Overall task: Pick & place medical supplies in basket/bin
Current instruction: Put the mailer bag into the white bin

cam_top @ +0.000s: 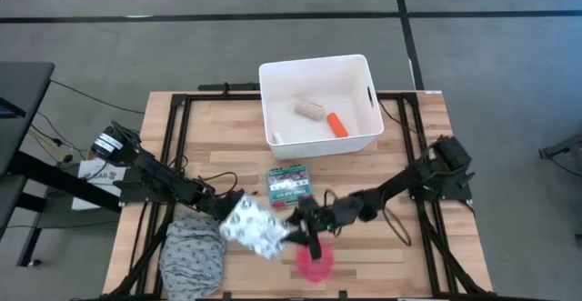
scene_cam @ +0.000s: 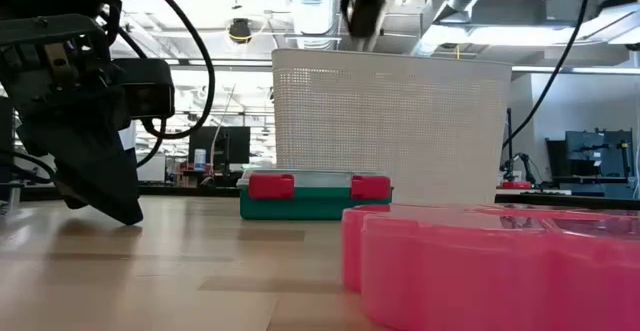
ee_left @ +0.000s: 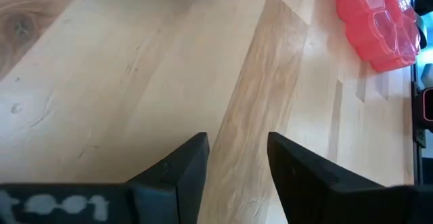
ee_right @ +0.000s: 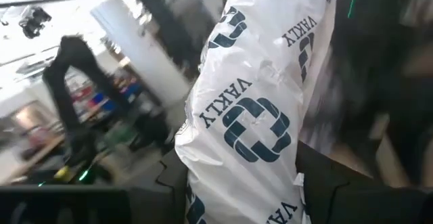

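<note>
My right gripper [cam_top: 293, 228] is shut on the white packet with dark print [cam_top: 255, 226], which fills the right wrist view [ee_right: 250, 116]. My left gripper [ee_left: 237, 149] is open just left of the packet [cam_top: 225, 203], low over bare wood, with nothing between its fingers. The pink round disc [cam_top: 315, 261] lies flat on the table near the front edge [scene_cam: 500, 266]. The green-and-red box [cam_top: 287, 183] rests flat in front of the white basket [cam_top: 314, 62]. Inside the basket lie the beige roll [cam_top: 309, 110] and the orange tube [cam_top: 337, 125]. My right gripper pinches the white packet between its two fingers [ee_right: 325, 180], reaching in from the table's right side. The crinkled plastic [ee_right: 237, 176] runs between the fingers and out past them. The packet is off the table; the low view shows none of it on the wood.
A grey patterned cloth bundle [cam_top: 193, 255] lies at the near left corner. The basket's perforated wall [scene_cam: 390, 121] stands behind the box [scene_cam: 315, 193]. Bare wood lies between the basket and the near edge, on both sides of the box.
</note>
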Robot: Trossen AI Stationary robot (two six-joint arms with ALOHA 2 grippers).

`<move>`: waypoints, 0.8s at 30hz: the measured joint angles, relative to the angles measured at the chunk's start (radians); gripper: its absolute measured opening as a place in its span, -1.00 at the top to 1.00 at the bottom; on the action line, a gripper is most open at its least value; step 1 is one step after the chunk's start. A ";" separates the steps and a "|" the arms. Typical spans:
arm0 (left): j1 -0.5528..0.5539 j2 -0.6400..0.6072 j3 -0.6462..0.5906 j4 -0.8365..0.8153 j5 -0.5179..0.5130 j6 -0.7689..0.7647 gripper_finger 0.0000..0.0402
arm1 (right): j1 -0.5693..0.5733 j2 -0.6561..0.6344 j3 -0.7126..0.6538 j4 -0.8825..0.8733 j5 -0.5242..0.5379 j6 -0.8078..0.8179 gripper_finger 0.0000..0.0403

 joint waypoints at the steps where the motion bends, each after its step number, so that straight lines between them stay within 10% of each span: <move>1: 0.000 0.000 0.000 0.000 -0.004 0.000 0.25 | -0.016 -0.029 0.000 -0.005 0.015 -0.048 0.19; 6: -0.004 0.000 0.000 0.000 -0.016 0.002 0.25 | -0.114 -0.201 0.000 -0.082 0.105 -0.278 0.16; 15: -0.028 0.000 -0.001 -0.003 -0.081 0.036 0.25 | -0.356 -0.511 0.001 -0.690 0.652 -0.400 0.18; 24: -0.025 0.000 -0.001 -0.001 -0.109 0.037 0.25 | -0.663 -0.471 0.000 -1.083 0.398 -0.070 0.17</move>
